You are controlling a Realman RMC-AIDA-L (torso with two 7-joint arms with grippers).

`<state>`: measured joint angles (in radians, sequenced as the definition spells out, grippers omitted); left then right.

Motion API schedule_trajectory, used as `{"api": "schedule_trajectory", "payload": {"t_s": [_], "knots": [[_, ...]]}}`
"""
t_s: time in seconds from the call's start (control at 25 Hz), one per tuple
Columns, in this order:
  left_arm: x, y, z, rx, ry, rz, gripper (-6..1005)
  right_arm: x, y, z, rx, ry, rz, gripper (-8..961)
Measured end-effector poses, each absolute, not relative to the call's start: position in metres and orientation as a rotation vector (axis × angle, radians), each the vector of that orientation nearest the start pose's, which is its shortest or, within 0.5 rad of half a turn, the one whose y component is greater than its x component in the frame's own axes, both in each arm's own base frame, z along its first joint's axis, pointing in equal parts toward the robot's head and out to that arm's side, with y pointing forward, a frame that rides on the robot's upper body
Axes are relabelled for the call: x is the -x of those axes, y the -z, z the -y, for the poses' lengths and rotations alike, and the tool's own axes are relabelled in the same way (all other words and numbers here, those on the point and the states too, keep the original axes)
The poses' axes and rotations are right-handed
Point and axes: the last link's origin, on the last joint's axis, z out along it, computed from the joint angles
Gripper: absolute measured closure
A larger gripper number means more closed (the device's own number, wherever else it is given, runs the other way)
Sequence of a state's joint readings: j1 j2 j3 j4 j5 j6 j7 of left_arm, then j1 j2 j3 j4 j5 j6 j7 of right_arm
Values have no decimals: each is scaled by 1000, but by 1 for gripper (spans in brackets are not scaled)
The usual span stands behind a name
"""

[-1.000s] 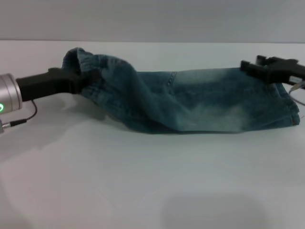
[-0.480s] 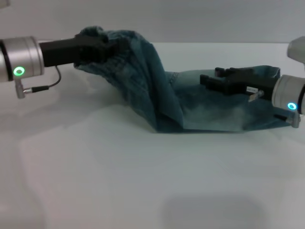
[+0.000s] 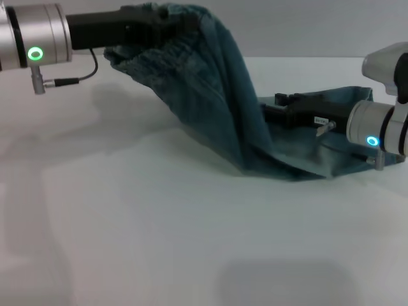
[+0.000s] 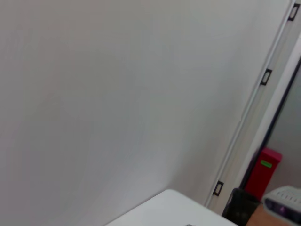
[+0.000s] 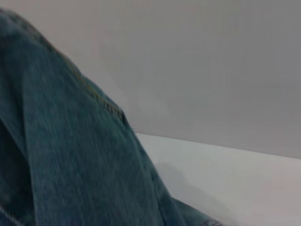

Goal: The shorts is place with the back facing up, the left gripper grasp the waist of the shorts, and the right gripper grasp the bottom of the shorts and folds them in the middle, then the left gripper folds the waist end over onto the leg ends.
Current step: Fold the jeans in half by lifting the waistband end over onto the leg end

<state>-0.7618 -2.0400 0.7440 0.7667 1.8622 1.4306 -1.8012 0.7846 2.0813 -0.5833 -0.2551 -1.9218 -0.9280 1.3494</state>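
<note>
On a smooth white table (image 3: 159, 242) before a plain pale wall, the left gripper (image 3: 167, 24) pinches the puckered waist (image 3: 150, 60) of the denim shorts (image 3: 220, 102), raised at far left, the cloth draping to the right gripper (image 3: 279, 109), lying low over flat leg ends (image 3: 341, 162); its jaws cannot be told.

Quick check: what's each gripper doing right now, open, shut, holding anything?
Left gripper: shut on the waist of the denim shorts, lifted above the table.
Right gripper: low over the leg ends; cannot tell.
</note>
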Motion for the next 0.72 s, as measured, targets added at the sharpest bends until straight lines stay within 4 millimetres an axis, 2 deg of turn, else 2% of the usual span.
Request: {"api": "schedule_trajectory", "payload": {"t_s": [0.36,0.72], "knots": [[128,-49,-417,2676,913,660,941,-226,76,-412,2426,-576,-921,408],[111,-51,-418,2704,952,608,925,-186,104,-407,2560,-618,-926,410]]}}
